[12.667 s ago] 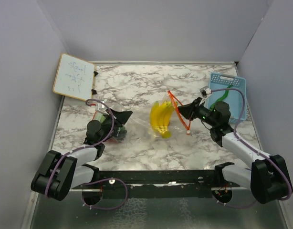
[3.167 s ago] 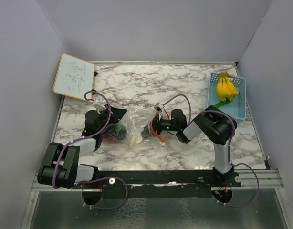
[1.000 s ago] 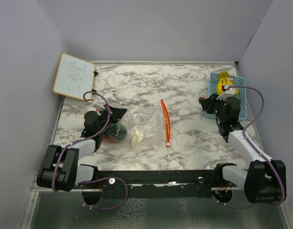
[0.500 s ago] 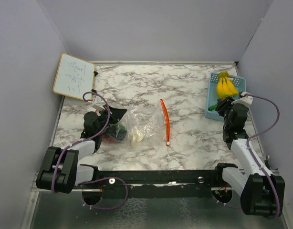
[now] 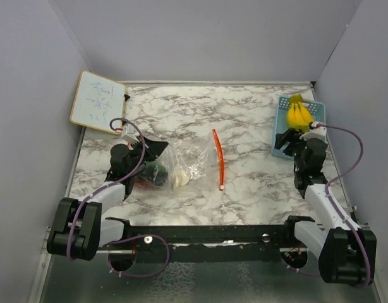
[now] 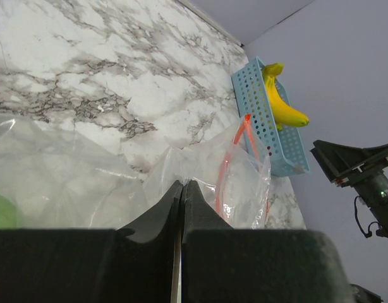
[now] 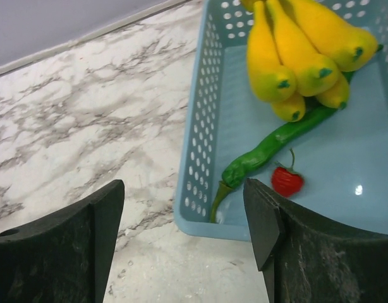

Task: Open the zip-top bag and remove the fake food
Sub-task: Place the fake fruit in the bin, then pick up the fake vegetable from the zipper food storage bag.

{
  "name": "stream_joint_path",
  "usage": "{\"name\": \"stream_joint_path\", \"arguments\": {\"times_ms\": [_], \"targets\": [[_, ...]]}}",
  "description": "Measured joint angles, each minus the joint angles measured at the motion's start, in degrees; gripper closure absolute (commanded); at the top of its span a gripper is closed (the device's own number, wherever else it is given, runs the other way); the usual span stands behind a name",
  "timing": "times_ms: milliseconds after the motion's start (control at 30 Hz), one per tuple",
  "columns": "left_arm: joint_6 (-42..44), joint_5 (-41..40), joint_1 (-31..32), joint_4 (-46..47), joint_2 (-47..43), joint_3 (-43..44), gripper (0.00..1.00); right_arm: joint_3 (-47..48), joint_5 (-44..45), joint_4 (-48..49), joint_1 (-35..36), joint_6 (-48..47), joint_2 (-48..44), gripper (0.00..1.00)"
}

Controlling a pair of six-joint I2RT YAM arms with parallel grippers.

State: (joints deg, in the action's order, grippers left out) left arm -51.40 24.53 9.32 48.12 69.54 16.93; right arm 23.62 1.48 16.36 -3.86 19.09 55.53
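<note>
In basket [image 7: 206,126], 2 o'clock: banana bunch [image 7: 276,50], green pod [image 7: 270,148], strawberry [image 7: 287,181]; right tool [image 7: 183,189] open, empty, at its rim. Left tool [image 6: 181,189] pinches bag [image 5: 187,161], 8 o'clock; dark cluster [image 5: 157,172], pale piece [image 5: 179,181] yet to come out

**Free room and obstacles.** Open bench [image 5: 200,107] lies between the zip-top bag [image 5: 184,165] at left and the basket [image 5: 277,129] at right, crossed only by the bag's orange zip strip [image 5: 218,158]. A whiteboard [image 5: 98,101] stands far left. In the basket the banana bunch [image 7: 295,50] fills the far end, and a green bean [image 7: 270,148] runs to the near-left corner with a small red piece [image 7: 287,181] beside it — the right claw [image 7: 181,233], jaws apart, hangs over that corner.
</note>
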Motion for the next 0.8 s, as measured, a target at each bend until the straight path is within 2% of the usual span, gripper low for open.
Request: {"name": "stream_joint_path", "arguments": {"times_ms": [100,200,400,467,667,800], "targets": [[1.03,0.04,0.0,-3.1,-0.83,2.64,1.0,-0.15,-4.33,0.74,0.5,0.04,0.02,0.27],[1.68,0.11,0.0,-5.46,-1.16,5.57,1.0,-1.25,-7.74,2.23,4.2,0.11,0.13,0.3],[1.22,0.98,0.72,-7.19,-1.57,8.52,1.0,-4.63,-9.75,5.53,13.14,0.79,3.93,0.53],[2.16,0.94,1.68,-9.27,-2.21,9.81,1.0,-5.55,-10.01,6.97,14.53,1.55,6.38,0.58],[3.72,1.6,4.7,-13.29,-2.47,12.9,1.0,-6.03,-11.8,12.37,17.05,3.34,15.19,0.6],[4.11,1.9,7.23,-16.24,-3.1,15.23,1.0,-6.01,-12.44,14.84,18.71,3.78,17.68,0.59]]}}
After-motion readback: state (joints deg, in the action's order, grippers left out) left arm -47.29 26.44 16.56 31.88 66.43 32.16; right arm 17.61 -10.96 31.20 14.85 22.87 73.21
